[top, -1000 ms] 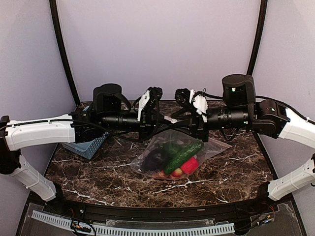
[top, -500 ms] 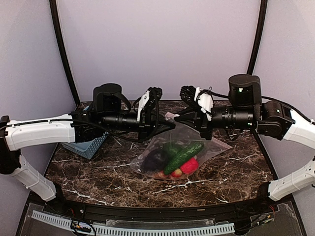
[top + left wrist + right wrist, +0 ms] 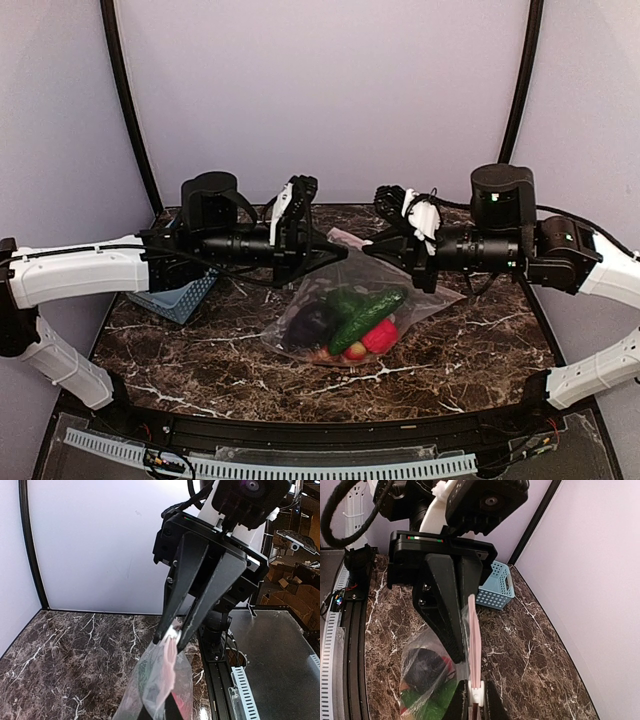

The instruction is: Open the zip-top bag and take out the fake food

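The zip-top bag [image 3: 330, 290] hangs above the marble table between my two grippers, its lower part clear of the table. Inside it lies the fake food: a green cucumber [image 3: 365, 315], a red piece [image 3: 380, 337] and a dark eggplant [image 3: 312, 325]. My left gripper [image 3: 338, 253] is shut on the end of the pale zip strip [image 3: 474, 630]. Facing it, my right gripper [image 3: 477, 702] is shut on the white slider [image 3: 478, 694] on that strip. The left wrist view shows the bag [image 3: 160, 680] dangling under the right gripper's fingers [image 3: 197, 605].
A blue lattice basket [image 3: 178, 298] sits at the table's back left, under the left arm, also seen in the right wrist view [image 3: 492, 587]. Purple walls enclose the table on three sides. A black rail [image 3: 320, 435] runs along the near edge.
My right gripper has closed on the slider and drawn back to the right. The left arm has shifted slightly left, so the two grippers stand further apart along the zip strip.
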Available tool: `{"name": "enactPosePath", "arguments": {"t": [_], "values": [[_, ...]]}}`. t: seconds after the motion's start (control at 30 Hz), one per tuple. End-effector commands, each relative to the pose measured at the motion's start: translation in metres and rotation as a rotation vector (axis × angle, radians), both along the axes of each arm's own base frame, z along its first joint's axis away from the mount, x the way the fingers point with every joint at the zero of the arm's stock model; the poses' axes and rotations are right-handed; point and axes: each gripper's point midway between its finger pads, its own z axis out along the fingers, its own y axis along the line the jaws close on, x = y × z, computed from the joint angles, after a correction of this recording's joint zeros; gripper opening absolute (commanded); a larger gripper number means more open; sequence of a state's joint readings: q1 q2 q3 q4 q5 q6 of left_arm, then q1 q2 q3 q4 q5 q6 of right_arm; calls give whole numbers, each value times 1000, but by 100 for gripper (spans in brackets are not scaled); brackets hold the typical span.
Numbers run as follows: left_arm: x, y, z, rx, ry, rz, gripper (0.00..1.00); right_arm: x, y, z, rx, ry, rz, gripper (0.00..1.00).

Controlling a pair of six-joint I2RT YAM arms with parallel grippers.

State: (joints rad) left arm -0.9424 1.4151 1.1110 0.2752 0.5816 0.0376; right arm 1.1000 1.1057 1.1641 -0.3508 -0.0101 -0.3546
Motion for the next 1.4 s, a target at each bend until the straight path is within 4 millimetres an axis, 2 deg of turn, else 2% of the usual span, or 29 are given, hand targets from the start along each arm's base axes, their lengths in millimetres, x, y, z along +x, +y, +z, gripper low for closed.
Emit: {"name": "enactPosePath", "arguments": {"t": [0.0,0.7,1.03,1.37], "values": [[-3,18,39,-108,-71,9,1,3,-13,-10,-13,17,-58,4],[29,54,56,-185,-62,133,1,1,-50,-47,-8,133,-153,4],[53,79,63,-226,-51,208,1,-5,-72,-63,-1,200,-207,4],[68,86,64,-233,-40,236,1,-14,-89,-79,10,280,-242,4]]}}
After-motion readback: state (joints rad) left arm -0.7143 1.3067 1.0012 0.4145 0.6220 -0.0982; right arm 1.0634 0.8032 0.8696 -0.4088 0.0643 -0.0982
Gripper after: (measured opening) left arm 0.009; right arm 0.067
